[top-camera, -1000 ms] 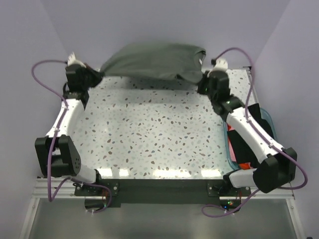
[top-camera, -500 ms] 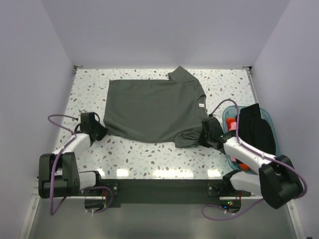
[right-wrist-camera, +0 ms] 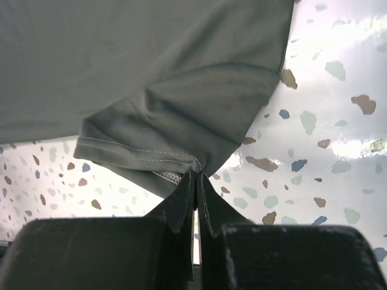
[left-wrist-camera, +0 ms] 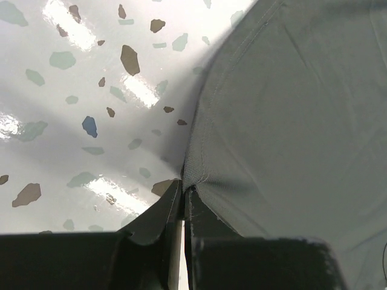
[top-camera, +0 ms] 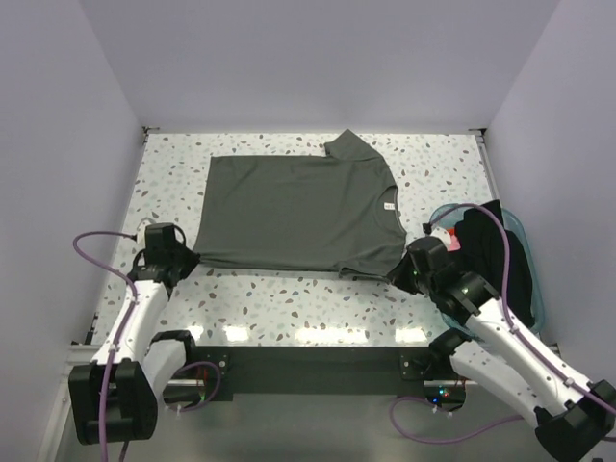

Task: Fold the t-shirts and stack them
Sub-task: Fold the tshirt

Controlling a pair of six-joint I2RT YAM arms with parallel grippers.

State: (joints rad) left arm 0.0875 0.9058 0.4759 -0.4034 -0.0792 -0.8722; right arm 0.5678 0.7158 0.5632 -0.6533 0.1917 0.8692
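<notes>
A dark grey-green t-shirt (top-camera: 298, 212) lies spread flat on the speckled table, collar to the right and one sleeve pointing to the far edge. My left gripper (top-camera: 191, 258) is at its near left corner. In the left wrist view the jaws (left-wrist-camera: 183, 184) are pinched on the hem corner (left-wrist-camera: 196, 172). My right gripper (top-camera: 397, 272) is at the near right sleeve, and its jaws (right-wrist-camera: 196, 175) are shut on the sleeve's stitched edge (right-wrist-camera: 139, 154). A black t-shirt (top-camera: 496, 250) and a red-orange one (top-camera: 449, 239) sit in the tub.
A translucent teal tub (top-camera: 532, 289) stands at the table's right edge, beside my right arm. White walls close in the table on the left, far and right sides. Bare speckled tabletop (top-camera: 289, 294) lies between the shirt and the arm bases.
A second ago the shirt hung in the air at the far edge. Both arms pulled back to the near edge, laying it flat, and the near hem has since been drawn straighter.
</notes>
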